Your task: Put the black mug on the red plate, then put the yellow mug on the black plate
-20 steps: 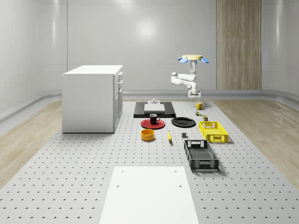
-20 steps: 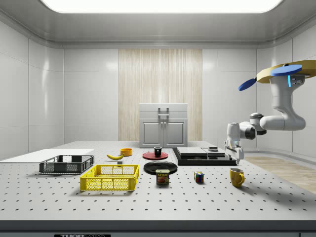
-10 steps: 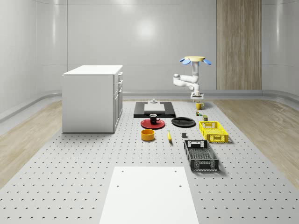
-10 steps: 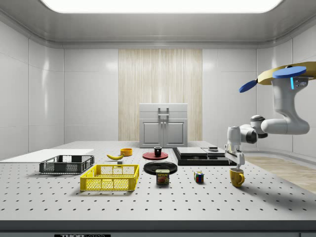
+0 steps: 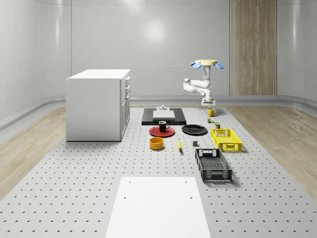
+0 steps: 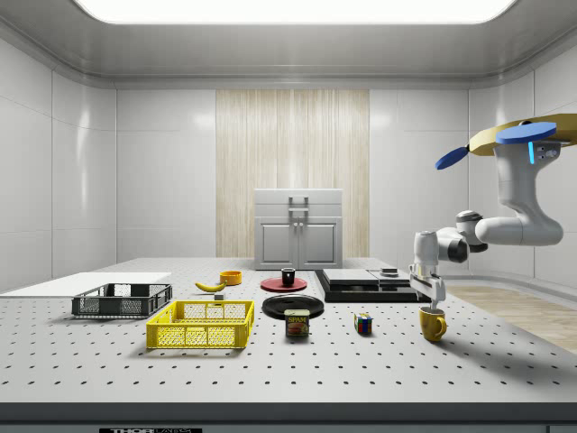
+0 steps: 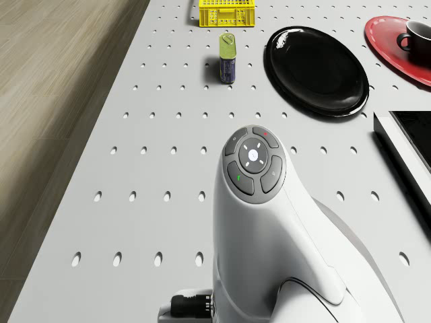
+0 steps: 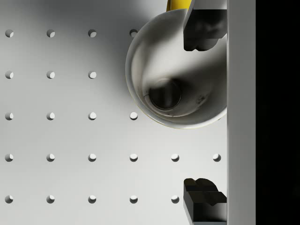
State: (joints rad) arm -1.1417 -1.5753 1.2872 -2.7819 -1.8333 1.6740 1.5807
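The yellow mug (image 5: 211, 112) (image 6: 433, 324) stands upright on the table near its far right side. In the wrist view its pale inside (image 8: 159, 61) lies right under my open gripper (image 8: 204, 115). One fingertip (image 8: 201, 33) hangs over the mug's rim and the other is outside it. The gripper (image 6: 435, 299) (image 5: 208, 103) sits just above the mug, and the drone (image 5: 206, 63) (image 6: 518, 135) hovers above it. The black mug (image 5: 162, 126) (image 7: 416, 35) stands on the red plate (image 5: 162, 132) (image 7: 387, 37). The black plate (image 5: 194, 130) (image 7: 316, 60) lies bare beside it.
A can (image 7: 228, 58) and a colour cube (image 6: 362, 323) stand between the yellow mug and the yellow crate (image 5: 226, 139). A black slab (image 5: 163, 116), a white cabinet (image 5: 97, 104), an orange bowl (image 5: 157, 143), a banana (image 5: 179, 145) and a black crate (image 5: 213, 164) are also on the table.
Over the last second the drone and arm shifted slightly to the whole-scene view's right and sank, bringing the gripper down to the yellow mug. Almost nothing moved in the last half second.
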